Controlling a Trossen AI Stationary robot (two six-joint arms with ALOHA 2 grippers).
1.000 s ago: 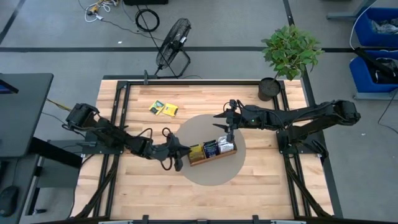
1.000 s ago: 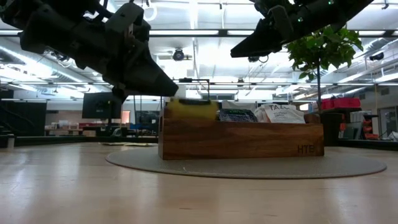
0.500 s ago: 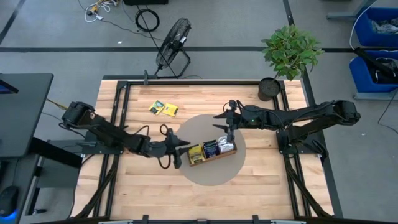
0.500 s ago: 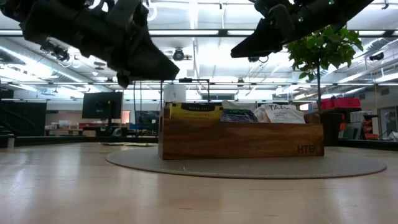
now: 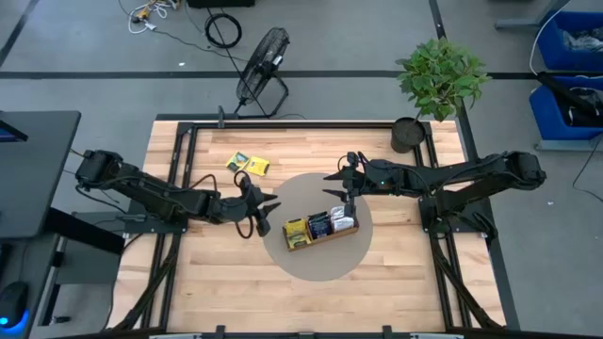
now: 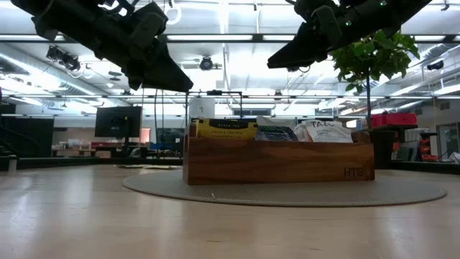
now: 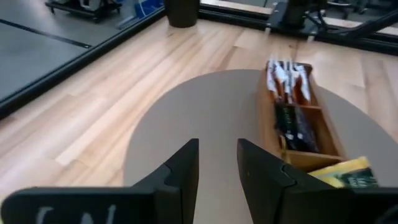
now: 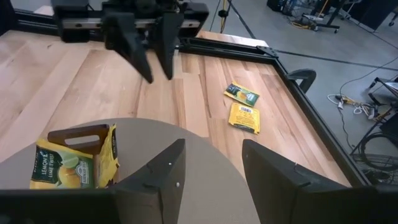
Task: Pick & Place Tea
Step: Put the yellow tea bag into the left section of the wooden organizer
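The brown wooden tray (image 5: 321, 237) stands on a round grey mat (image 5: 316, 193). It holds yellow sachets (image 5: 297, 232) in its left compartment, dark ones (image 5: 318, 225) in the middle and white-and-orange ones (image 5: 341, 219) at the right. Two yellow-and-green sachets (image 5: 247, 164) lie flat on the table at the far left; they also show in the right wrist view (image 8: 244, 117). My left gripper (image 5: 269, 209) hovers open and empty to the left of the tray, above the mat's edge (image 7: 217, 168). My right gripper (image 5: 337, 185) hovers open and empty above the tray's far right side (image 8: 211, 163).
A potted plant (image 5: 436, 80) stands at the table's far right corner. A floor fan (image 5: 261, 68) stands beyond the far edge. Bare wooden table top lies at the near side and around the mat (image 5: 217, 273).
My left gripper has drawn back from the tray's left end toward the table's left and far edges and has risen a little. The yellow sachet that was at the tray's top edge now stands in the left compartment.
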